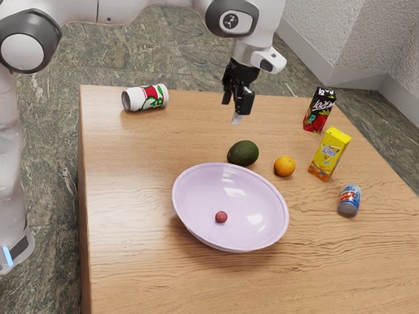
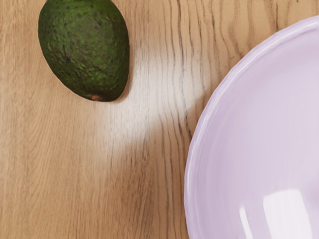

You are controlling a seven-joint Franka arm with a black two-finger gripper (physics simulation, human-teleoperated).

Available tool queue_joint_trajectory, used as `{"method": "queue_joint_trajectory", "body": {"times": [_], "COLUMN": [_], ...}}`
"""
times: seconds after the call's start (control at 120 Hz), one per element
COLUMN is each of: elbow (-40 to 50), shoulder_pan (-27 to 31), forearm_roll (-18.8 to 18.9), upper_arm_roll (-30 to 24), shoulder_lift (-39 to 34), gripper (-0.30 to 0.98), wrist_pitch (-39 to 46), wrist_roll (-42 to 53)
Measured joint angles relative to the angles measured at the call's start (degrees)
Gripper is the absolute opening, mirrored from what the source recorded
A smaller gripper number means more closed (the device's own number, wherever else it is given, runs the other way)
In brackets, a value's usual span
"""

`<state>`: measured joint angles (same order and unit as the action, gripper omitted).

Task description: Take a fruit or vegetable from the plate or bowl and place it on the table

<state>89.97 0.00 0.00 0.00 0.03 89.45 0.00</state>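
My gripper [image 1: 236, 108] hangs above the table, beyond the avocado and bowl, its fingers apart with nothing seen between them. A wide pale purple bowl [image 1: 196, 190] holds one small round reddish fruit [image 1: 221, 216]. Outside the bowl, close to its rim, a dark green avocado [image 1: 243, 153] lies on the wooden table [image 1: 131, 281]. The wrist view has the avocado [image 2: 84, 47] on the wood, apart from the curved bowl [image 2: 249, 124]. An orange [image 1: 284, 166] rests on the table near the avocado.
A white, red and green can [image 1: 145, 97] lies on its side toward the exterior view's left. Toward its right stand a dark juice box [image 1: 319, 111] and a yellow carton [image 1: 329, 154], with a small blue-and-red can [image 1: 349, 200] nearer the camera.
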Motion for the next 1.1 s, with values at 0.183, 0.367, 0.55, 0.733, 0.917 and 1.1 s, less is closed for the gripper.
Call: {"method": "queue_joint_trajectory", "body": {"times": [0.183,0.367,0.55,0.733,0.917,1.1], "elbow": [-13.0,-13.5,-13.5,-13.7,-15.6,-22.8], "shoulder_pan": [-47.5,-48.7,-48.8,-49.0,-49.4,-51.0], "forearm_roll": [-11.7,-14.4,-15.0,-14.9,-14.7,-14.9], "upper_arm_roll": [69.2,71.5,71.6,71.6,72.2,72.2], "shoulder_lift": [15.8,16.4,16.4,16.3,15.9,12.0], "gripper": [0.68,0.69,0.69,0.69,0.69,0.69], "wrist_pitch": [-6.4,-9.0,-10.1,-10.5,-10.9,-15.5], "wrist_roll": [-15.7,-27.3,-35.8,-42.0,-46.6,-50.1]}}
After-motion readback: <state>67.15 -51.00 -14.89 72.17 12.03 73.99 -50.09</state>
